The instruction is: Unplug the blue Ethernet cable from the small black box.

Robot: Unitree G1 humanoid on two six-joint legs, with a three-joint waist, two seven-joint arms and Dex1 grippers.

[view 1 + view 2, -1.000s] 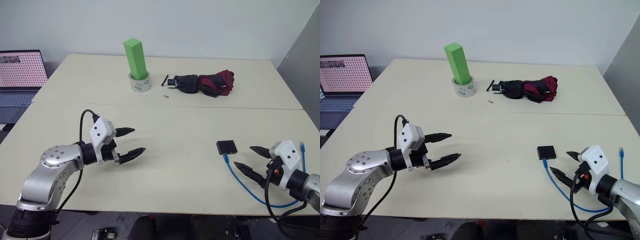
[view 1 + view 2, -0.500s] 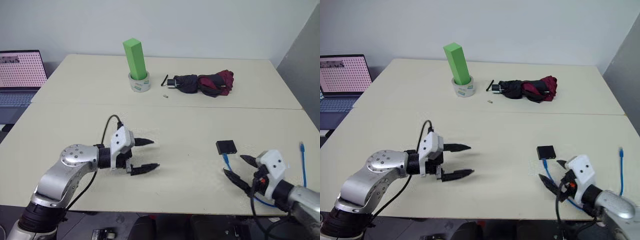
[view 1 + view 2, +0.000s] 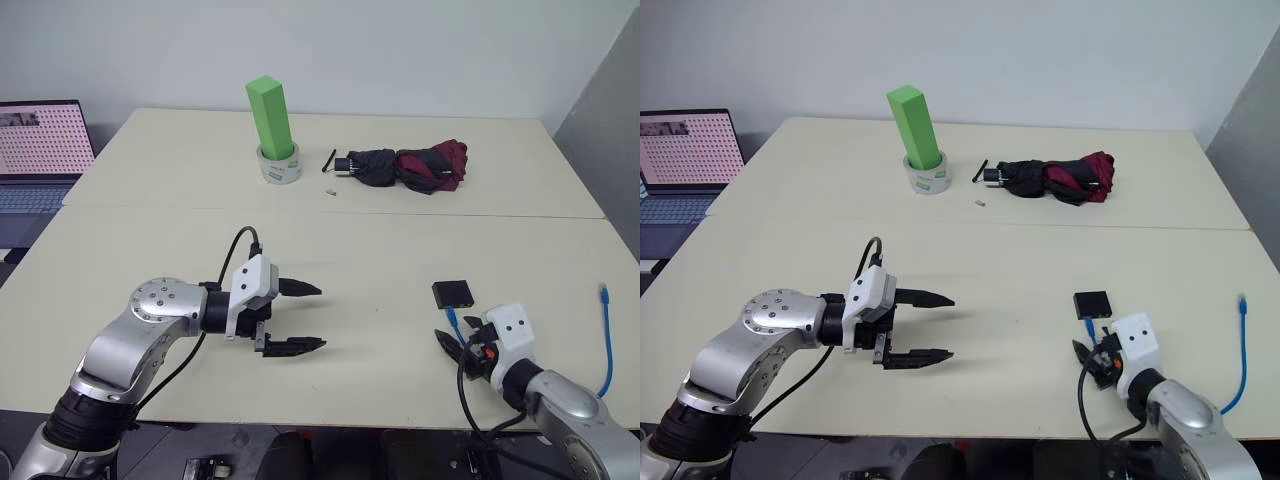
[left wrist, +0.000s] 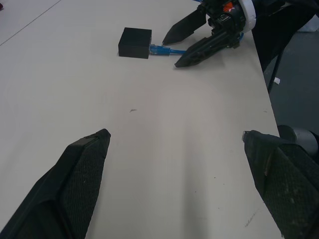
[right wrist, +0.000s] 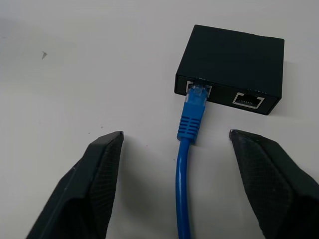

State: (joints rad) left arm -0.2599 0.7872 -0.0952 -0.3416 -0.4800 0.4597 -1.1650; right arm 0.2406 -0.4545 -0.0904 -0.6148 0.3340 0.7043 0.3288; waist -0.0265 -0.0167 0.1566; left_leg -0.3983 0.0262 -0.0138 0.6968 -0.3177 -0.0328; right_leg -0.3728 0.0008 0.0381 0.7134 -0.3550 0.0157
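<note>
- The right gripper (image 5: 174,184) has dropped from beside the small black box (image 5: 233,64) to straddle the blue Ethernet cable (image 5: 187,164), fingers apart, seemingly touching nothing.
- Cable still plugged in.
- The left gripper (image 3: 305,318), wide open and empty, has swung inward.

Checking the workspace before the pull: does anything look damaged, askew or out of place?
Nothing looks damaged. The bright-blue Ethernet cable sits plugged straight into one port of the small flat black box; the port beside it is empty. The only stray thing is a tiny pale object lying loose near the folded black-and-maroon umbrella.
</note>
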